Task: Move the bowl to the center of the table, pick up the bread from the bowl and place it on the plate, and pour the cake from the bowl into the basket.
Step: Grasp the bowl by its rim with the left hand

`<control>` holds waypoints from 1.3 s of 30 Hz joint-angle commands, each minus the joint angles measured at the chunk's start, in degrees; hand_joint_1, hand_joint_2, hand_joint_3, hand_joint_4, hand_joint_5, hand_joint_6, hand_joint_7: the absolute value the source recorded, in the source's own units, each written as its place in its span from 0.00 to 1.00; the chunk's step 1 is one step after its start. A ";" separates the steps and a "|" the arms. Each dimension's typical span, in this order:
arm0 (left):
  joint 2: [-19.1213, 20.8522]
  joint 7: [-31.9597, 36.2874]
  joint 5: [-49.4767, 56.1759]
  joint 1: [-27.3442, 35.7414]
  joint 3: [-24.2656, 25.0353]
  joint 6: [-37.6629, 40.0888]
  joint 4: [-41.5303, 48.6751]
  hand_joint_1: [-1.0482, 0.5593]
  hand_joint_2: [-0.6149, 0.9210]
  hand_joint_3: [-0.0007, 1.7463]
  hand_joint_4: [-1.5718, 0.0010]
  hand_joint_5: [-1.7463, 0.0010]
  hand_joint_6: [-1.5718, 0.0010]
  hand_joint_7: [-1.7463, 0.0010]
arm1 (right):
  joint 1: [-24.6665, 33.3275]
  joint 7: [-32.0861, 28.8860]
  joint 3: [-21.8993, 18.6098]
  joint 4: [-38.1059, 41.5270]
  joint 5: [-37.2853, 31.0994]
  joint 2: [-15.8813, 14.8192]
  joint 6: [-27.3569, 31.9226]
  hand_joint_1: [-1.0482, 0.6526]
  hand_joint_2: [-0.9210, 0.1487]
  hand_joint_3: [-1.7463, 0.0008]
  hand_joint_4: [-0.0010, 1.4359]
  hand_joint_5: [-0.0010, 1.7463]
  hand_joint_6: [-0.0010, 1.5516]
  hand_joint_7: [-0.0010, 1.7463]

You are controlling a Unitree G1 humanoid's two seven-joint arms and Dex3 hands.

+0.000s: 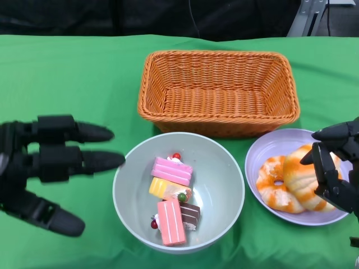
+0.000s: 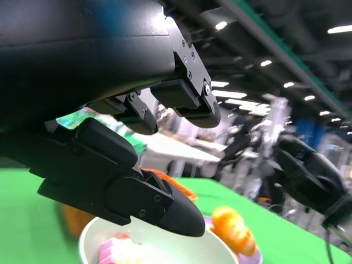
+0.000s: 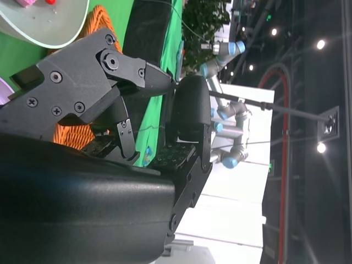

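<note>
Head view: bowl (image 1: 224, 185) beside left robot hand (image 1: 42, 168).

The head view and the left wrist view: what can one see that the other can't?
Only the head view shows the whole wicker basket, empty, and each cake piece in the bowl, plus the open left hand spread beside it.

Only the left wrist view shows the blurry hall and ceiling lights behind the table.

Both show the bowl with cake, the bread on the purple plate, the green cloth and the right hand near the bread.
</note>
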 commanded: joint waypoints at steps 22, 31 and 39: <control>-1.69 4.20 29.41 0.34 3.88 -3.54 -3.59 0.35 0.87 0.00 0.36 0.90 0.34 0.99 | 1.17 -1.14 1.51 -1.92 -0.16 2.28 1.16 0.52 0.32 0.52 0.51 0.87 0.46 0.66; -5.47 7.72 44.24 2.78 10.97 -1.65 -10.50 0.33 0.86 0.00 0.32 0.97 0.35 1.00 | 2.69 -1.33 3.41 -4.33 -1.97 2.68 1.22 0.51 0.38 0.46 0.50 0.88 0.45 0.67; -7.45 14.05 52.49 4.76 12.41 2.36 -15.71 0.31 0.86 0.00 0.33 0.99 0.37 1.00 | 3.23 -2.03 4.19 -4.95 -3.96 3.03 1.01 0.51 0.37 0.47 0.49 0.89 0.44 0.70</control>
